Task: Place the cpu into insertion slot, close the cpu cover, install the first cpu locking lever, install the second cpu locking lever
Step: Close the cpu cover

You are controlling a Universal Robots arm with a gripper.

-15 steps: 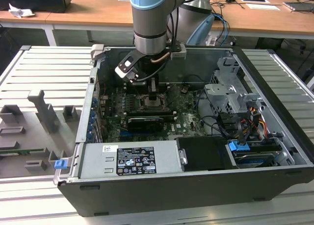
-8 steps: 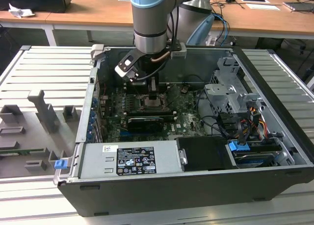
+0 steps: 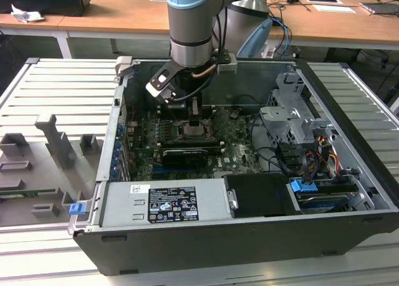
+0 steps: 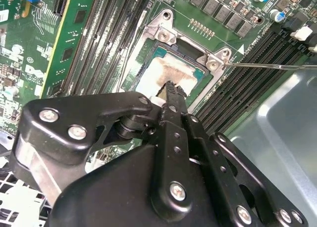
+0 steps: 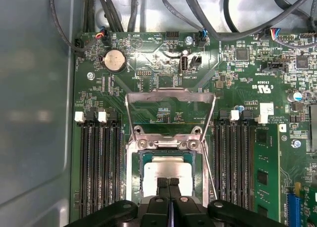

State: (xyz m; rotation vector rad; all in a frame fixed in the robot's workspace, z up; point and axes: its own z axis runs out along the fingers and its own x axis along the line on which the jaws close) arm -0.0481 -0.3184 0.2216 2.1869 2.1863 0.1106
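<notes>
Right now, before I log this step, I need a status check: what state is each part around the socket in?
cpu: lying flat in the insertion slot, face up.
insertion slot: filled by the cpu.
cpu cover: open, swung back off the slot.
locking lever: released, sticking out from the socket.
tool: shut, tips at the cpu's face.

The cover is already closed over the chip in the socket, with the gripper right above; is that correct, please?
No: the first wrist view shows the cover swung open, off the chip, which sits in the socket with the gripper right above.
</notes>
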